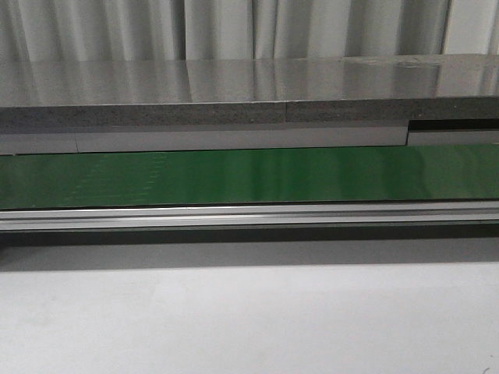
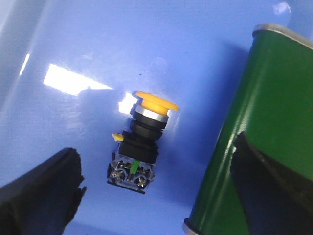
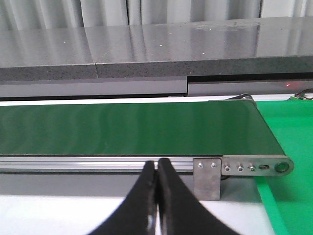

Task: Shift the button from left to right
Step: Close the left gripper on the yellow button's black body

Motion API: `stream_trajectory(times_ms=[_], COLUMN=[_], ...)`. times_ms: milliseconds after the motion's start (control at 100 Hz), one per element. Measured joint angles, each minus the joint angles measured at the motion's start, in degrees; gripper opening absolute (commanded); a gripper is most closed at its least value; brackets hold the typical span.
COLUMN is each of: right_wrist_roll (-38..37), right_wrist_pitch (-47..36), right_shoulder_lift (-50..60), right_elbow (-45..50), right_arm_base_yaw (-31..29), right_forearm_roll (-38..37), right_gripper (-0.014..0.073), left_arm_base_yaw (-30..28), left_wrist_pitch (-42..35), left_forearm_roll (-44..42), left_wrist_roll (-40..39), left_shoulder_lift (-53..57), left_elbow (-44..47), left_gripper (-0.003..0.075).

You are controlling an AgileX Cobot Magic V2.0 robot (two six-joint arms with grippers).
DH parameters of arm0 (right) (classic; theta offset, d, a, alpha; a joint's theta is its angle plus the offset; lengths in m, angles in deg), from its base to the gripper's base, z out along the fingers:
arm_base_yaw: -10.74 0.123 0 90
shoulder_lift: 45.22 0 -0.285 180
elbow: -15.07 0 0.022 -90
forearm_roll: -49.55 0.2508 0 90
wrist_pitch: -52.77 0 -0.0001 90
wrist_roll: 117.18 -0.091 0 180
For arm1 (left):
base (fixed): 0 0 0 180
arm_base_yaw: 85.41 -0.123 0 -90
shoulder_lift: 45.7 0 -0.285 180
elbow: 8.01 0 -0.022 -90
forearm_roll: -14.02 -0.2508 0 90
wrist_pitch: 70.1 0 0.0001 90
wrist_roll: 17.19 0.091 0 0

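Both grippers carry 2 matte black fingers: the left gripper [image 2: 156, 196] blunt and chunky, the right gripper [image 3: 157, 205] tapering to slim tips.

I see the button [image 2: 142, 142] lying on its side on the blue surface [image 2: 98, 49], below my left pincer's [image 2: 156, 193] spread fingers [image 2: 41, 193], beside the green belt [image 2: 264, 112].

Pale pleated curtains [image 1: 234, 27] hang behind a glossy grey stone counter [image 1: 234, 82], which reflects soft light.

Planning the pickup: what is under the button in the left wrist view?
The button lies on its side on a glossy blue surface, beside the green belt. Whatever sits directly beneath its black body is covered. The left tool is open above it.
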Motion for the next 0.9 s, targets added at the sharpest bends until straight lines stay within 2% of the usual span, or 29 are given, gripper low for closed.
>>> stream_trajectory(times_ms=[900], right_wrist_roll=[0.0], right_wrist_pitch=[0.0], right_shoulder_lift=[0.0], right_elbow=[0.0], right_arm_base_yaw=[0.0], right_forearm_roll=[0.0], right_gripper=[-0.0066], left_arm_base_yaw=[0.0], left_wrist_pitch=[-3.2], left_forearm_roll=[-0.2], left_wrist_roll=[0.0], left_shoulder_lift=[-9.9], left_elbow=[-0.1], left_gripper=[0.0599])
